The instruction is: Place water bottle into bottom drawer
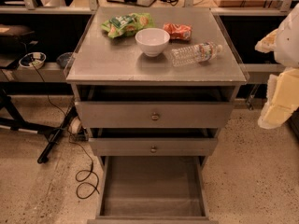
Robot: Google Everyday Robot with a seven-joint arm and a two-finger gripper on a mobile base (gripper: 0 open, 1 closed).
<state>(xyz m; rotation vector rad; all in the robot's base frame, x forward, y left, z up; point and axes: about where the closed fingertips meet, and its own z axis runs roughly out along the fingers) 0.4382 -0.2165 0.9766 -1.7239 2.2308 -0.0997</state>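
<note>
The water bottle [195, 53] lies on its side on the right part of the grey cabinet top [107, 64], white cap pointing right. The bottom drawer [152, 183] is pulled out toward me, and its plain grey floor is bare. My gripper [280, 73] shows as white and pale yellow shapes at the right edge of the camera view. It is to the right of the cabinet, apart from the bottle and holding nothing that I can see.
A white bowl [152, 41] stands left of the bottle. A green snack bag [126, 24] and an orange-red packet [178, 31] lie behind it. Two shallower drawers with knobs [154, 116] sit above the open one. Cables [86, 176] and a black stand leg [53, 136] lie at the left.
</note>
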